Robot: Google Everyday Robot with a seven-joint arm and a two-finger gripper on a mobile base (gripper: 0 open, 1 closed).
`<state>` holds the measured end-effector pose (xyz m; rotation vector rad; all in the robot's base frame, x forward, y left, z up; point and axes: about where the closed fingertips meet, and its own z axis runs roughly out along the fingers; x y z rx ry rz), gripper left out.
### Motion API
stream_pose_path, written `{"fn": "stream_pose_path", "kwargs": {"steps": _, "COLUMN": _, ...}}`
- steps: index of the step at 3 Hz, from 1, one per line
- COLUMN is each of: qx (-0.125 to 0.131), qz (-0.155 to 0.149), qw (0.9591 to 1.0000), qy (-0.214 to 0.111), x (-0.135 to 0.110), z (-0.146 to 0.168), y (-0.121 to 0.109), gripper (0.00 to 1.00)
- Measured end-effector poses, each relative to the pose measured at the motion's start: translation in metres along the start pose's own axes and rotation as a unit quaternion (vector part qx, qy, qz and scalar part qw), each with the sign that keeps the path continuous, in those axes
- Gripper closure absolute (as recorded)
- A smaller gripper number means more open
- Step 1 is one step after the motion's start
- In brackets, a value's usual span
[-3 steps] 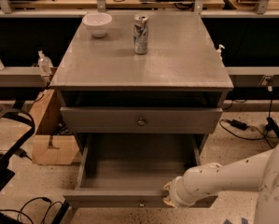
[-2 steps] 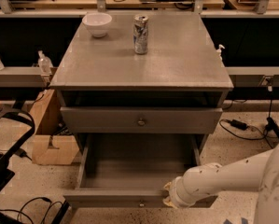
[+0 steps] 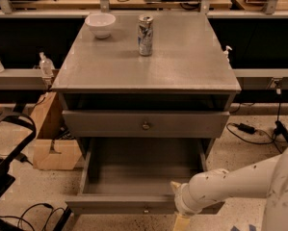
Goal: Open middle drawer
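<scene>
The grey cabinet (image 3: 146,61) has its uppermost drawer (image 3: 105,124) standing slightly out, with a brass knob (image 3: 146,125) on its flat front. Below it the middle drawer (image 3: 134,174) is pulled far out, and its grey inside is empty. Its front edge (image 3: 110,203) runs along the bottom of the view, with its knob (image 3: 146,210) just showing. The lowest drawer is hidden under it. My gripper (image 3: 181,219) is at the end of the white arm (image 3: 230,184), at the right part of the open drawer's front, partly cut off by the frame's bottom edge.
A white bowl (image 3: 100,24) and a drink can (image 3: 145,29) stand on the cabinet top. A cardboard box (image 3: 49,143) sits on the floor to the left, next to a black frame (image 3: 8,148). Cables (image 3: 252,131) lie on the floor at the right. Shelving runs behind the cabinet.
</scene>
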<state>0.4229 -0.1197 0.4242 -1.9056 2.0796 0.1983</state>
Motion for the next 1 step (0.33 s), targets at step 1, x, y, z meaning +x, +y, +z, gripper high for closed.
{"fn": "stream_pose_path", "kwargs": {"steps": 1, "qx": 0.0, "qz": 0.0, "qw": 1.0, "qy": 0.0, "x": 0.0, "z": 0.0, "y": 0.0, "gripper": 0.0}}
